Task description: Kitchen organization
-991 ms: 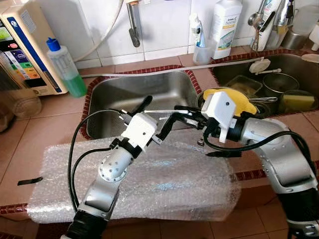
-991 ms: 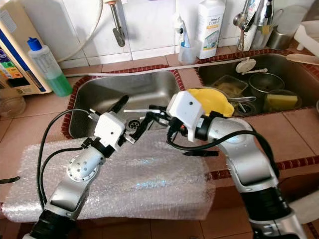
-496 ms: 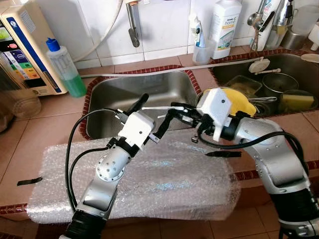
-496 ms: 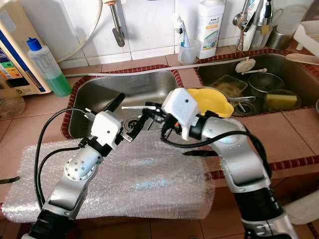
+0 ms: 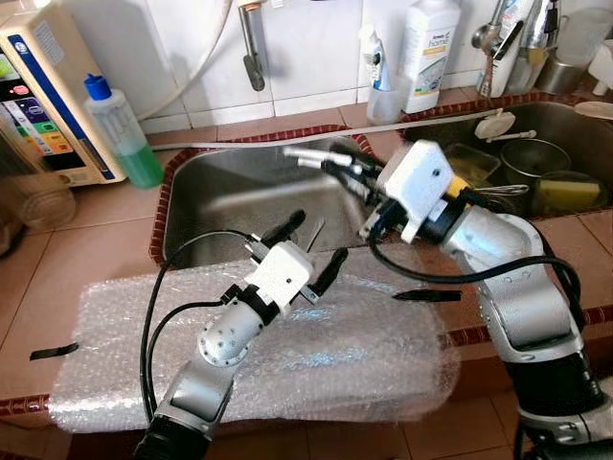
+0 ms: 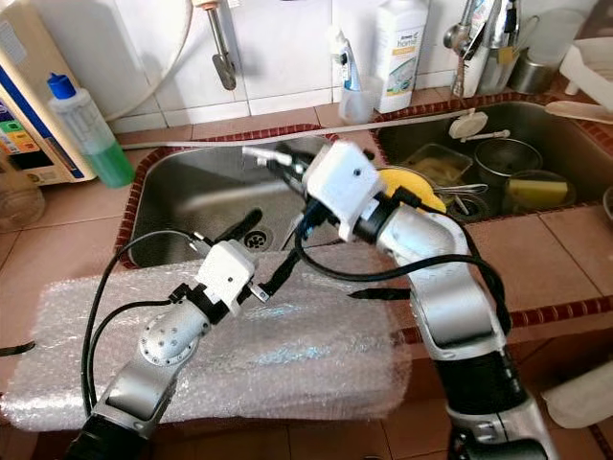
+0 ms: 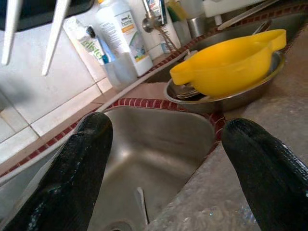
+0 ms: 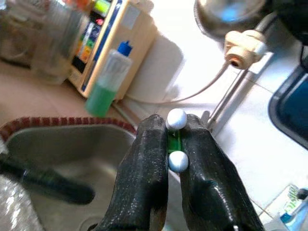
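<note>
My right gripper (image 5: 352,174) is shut on a pair of thin white sticks (image 5: 311,155), which look like chopsticks. It holds them in the air over the left sink (image 5: 230,196). In the right wrist view the sticks' two round ends (image 8: 176,119) show between the black fingers (image 8: 144,168). My left gripper (image 5: 311,249) stands open and holds nothing. It is lower, over the far edge of the bubble wrap (image 5: 287,355) at the sink's near rim. The sticks (image 7: 53,29) hang above it.
A yellow bowl (image 7: 231,62) rests in a steel bowl between the sinks. The right sink (image 5: 575,129) holds several dishes. A green soap bottle (image 5: 120,134), a water purifier (image 5: 48,96) and a white detergent bottle (image 5: 426,48) line the back wall. A black strip (image 5: 426,295) lies on the wrap.
The right gripper has lifted the sticks up and back over the left sink. The left gripper has dropped back toward me, away from the sticks.
</note>
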Motion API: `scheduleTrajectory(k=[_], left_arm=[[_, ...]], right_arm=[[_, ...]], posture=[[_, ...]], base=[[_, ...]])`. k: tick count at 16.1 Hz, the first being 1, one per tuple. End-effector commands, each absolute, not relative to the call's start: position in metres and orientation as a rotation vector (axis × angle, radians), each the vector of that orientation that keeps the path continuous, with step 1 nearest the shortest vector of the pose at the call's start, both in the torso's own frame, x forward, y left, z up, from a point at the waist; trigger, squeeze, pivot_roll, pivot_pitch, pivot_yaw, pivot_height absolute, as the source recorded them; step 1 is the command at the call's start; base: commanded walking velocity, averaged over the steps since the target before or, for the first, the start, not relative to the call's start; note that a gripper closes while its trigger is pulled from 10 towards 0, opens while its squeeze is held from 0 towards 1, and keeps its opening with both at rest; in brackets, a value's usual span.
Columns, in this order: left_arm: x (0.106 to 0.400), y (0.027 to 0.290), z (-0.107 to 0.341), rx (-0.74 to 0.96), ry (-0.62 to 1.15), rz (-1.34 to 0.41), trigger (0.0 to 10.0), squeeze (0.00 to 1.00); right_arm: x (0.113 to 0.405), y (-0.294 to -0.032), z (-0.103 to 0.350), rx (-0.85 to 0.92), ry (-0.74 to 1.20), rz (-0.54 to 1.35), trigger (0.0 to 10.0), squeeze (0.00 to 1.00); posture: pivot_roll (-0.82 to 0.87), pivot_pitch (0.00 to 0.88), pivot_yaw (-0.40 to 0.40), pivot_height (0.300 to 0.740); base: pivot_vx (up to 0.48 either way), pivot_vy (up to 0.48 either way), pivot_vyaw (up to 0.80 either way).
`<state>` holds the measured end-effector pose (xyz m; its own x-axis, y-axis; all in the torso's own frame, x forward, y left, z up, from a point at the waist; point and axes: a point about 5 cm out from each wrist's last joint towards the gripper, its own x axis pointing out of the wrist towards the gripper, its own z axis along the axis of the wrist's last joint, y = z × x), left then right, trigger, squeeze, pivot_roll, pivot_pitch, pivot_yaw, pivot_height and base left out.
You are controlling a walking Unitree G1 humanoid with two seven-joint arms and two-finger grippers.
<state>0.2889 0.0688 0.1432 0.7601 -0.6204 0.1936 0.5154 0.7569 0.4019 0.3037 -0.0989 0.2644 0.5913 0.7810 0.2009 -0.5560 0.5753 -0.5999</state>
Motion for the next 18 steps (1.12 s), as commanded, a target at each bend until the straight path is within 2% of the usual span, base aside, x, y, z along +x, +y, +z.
scheduleTrajectory(k=[1, 4, 11, 18], left_arm=[[0.289, 0.068, 0.14, 0.355, -0.32, -0.647, 10.0, 0.0], [0.291, 0.069, 0.14, 0.364, -0.315, -0.63, 10.0, 0.0], [0.313, 0.095, 0.138, 0.433, -0.262, -0.401, 10.0, 0.0], [0.325, 0.098, 0.149, 0.45, -0.299, -0.321, 10.0, 0.0]], right_arm=[[0.299, -0.095, 0.271, -0.515, -0.516, 0.828, 0.0, 0.0], [0.294, -0.091, 0.264, -0.48, -0.493, 0.852, 0.0, 0.0], [0.28, -0.102, 0.244, -0.475, -0.359, 0.899, 0.0, 0.0], [0.282, -0.101, 0.236, -0.469, -0.331, 0.905, 0.0, 0.0]], posture=[[-0.35, 0.152, 0.146, 0.74], [-0.35, 0.15, 0.142, 0.74], [-0.35, 0.149, 0.14, 0.74], [-0.36, 0.148, 0.145, 0.74]], base=[[0.0, 0.0, 0.0], [0.0, 0.0, 0.0], [0.0, 0.0, 0.0], [0.0, 0.0, 0.0]])
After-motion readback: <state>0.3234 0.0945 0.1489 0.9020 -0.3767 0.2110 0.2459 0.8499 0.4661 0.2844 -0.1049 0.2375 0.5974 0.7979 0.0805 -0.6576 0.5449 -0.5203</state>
